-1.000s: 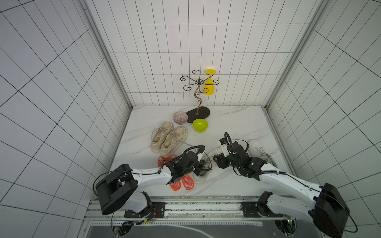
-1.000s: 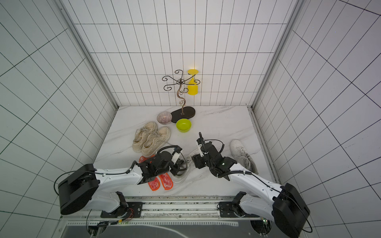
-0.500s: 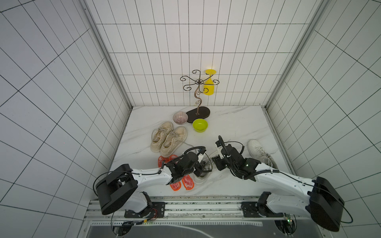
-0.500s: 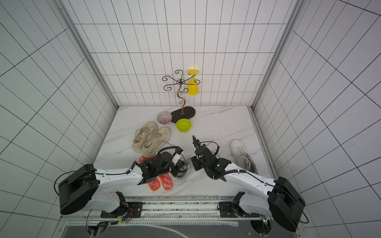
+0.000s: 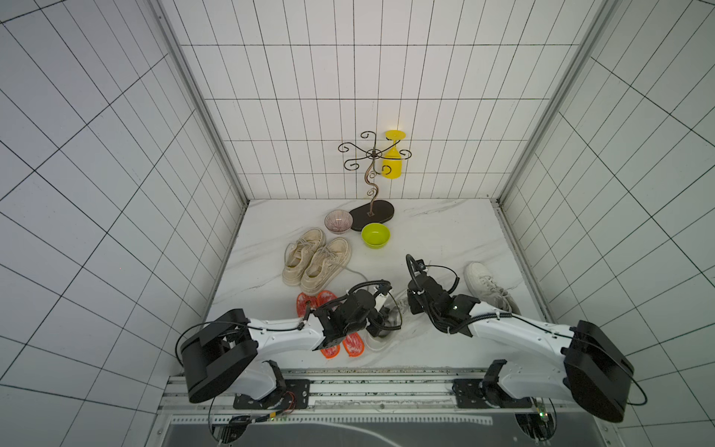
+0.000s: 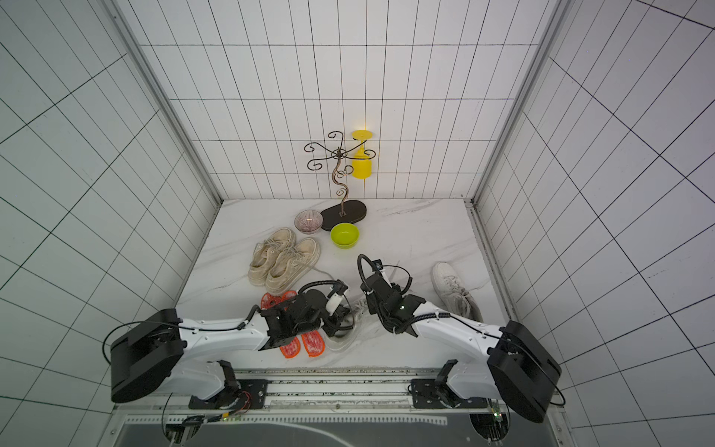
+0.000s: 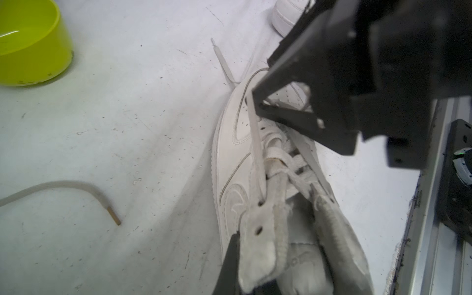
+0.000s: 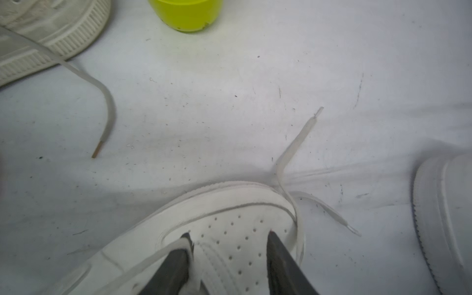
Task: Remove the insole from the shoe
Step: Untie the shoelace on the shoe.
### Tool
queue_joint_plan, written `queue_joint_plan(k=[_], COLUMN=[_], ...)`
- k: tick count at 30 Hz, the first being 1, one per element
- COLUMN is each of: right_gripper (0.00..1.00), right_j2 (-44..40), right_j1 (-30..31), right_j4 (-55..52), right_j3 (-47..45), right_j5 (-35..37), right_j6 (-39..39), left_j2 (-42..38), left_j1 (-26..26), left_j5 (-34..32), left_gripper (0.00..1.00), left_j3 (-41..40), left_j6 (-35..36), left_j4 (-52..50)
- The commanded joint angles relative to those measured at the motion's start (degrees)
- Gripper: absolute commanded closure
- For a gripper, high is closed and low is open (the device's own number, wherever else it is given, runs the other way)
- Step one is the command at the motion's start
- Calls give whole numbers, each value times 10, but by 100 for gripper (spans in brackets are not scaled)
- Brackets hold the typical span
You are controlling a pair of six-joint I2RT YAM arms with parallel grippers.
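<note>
2 white sneakers (image 5: 485,284), 2 beige shoes (image 5: 317,263), 2 insoles (image 5: 353,344), left gripper (image 7: 251,265) clamping 1 sneaker (image 7: 229,158), right gripper (image 8: 228,255) parted, maybe touching it

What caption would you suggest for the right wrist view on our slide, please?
Right claw, jaws apart, over the perforated toe of the white sneaker; lime bowl and a loose lace beyond.

White shells covered the left arm (image 5: 284,334) and right arm (image 5: 518,329), with black wrists and thin looping black cables (image 5: 409,267). Bulky black shoulder housings (image 5: 216,360) sat at seven and five o'clock in a top view; a green light (image 5: 456,307) dotted the right wrist.
</note>
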Motion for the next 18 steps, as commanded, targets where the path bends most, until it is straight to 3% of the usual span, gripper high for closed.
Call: queue_joint_plan(k=[1, 6, 18], right_gripper=[48, 40, 24], right_j2=[0, 5, -32], right_j1=[-40, -64, -244], right_j4=[-30, -55, -61], right_j3=[56, 69, 67], right_j5=[63, 85, 23], right_j6=[35, 48, 55], left_j2=[-11, -35, -71], left_j1=[-17, -25, -26], left_j5=[33, 41, 25], left_gripper=[100, 100, 100], left_j3=[23, 19, -1], left_j6=[24, 30, 48], left_j4=[26, 32, 19])
